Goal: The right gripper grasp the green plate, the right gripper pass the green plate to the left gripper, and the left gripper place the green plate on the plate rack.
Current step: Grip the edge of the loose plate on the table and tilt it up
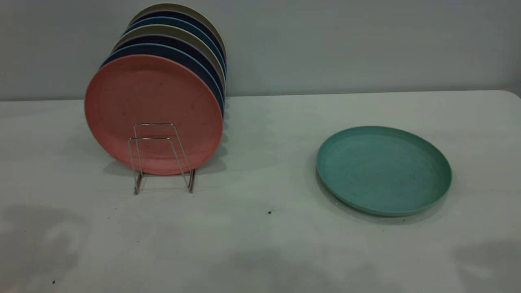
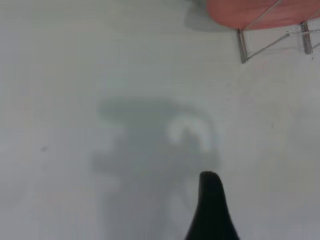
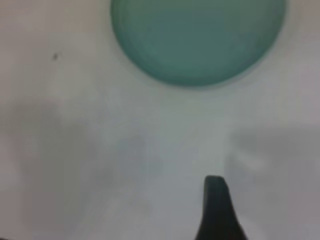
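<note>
- The green plate (image 1: pixel 384 170) lies flat on the white table (image 1: pixel 260 228), right side up, with its low rim all around. Nothing touches it.
- In the right wrist view the green plate (image 3: pixel 198 37) sits well ahead of the one black fingertip that shows.
- The right gripper (image 3: pixel 216 207) hangs over bare table, short of the plate. Its fingers are wide open.
- The step in hand looks like the first one: the right gripper goes to the plate and takes it.
- To do it well, I think the fingers should be spread wide, then come down at the near rim, one finger inside the plate and one outside.
- The plate is flat and thin, so the outer finger must slip low, right by the table, before the squeeze. Too high and the rim may slip out.
- The left gripper (image 2: pixel 212 205) is moving over bare table too. The foot of the plate rack (image 2: pixel 274 42) is well ahead of its fingertip and off to one side. Its fingers stand wide open too.
- The plate rack (image 1: pixel 161 156) stands well apart from the green plate. A salmon-pink plate (image 1: pixel 152 114) leans in it at the front, with dark blue plates (image 1: pixel 179 57) and others behind.
- The wire loops in front of the pink plate look free, so the green one could go there.
</note>
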`<state>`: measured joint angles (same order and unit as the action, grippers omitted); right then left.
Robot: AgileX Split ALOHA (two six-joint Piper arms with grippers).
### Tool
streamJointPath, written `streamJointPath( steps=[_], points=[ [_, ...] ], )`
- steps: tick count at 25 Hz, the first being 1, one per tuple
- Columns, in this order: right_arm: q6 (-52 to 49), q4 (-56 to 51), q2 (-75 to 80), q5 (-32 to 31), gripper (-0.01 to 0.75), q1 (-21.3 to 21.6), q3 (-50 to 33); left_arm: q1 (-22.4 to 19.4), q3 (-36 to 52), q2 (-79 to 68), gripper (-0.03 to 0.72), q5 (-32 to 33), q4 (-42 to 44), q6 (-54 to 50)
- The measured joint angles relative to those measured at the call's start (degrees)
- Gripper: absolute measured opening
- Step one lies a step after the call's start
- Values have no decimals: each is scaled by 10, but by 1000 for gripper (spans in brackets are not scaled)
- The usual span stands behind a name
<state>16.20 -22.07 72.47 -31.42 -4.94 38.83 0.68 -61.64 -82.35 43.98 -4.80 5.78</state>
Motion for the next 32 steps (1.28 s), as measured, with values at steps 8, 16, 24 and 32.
streamJointPath(
  steps=[8,16,24,32],
  points=[
    [56,-58,194,10,529,8,95,41,-98,-175,585,-18,-127,142],
    [146,-128,370,-45,529,105,228,149,-102,-251,585,-117,-255,221],
    [313,-347,524,-98,529,170,304,224,-102,-328,585,-234,-335,248],
    [328,-369,626,-99,529,173,364,225,-102,-339,585,-241,-343,248]
  ],
)
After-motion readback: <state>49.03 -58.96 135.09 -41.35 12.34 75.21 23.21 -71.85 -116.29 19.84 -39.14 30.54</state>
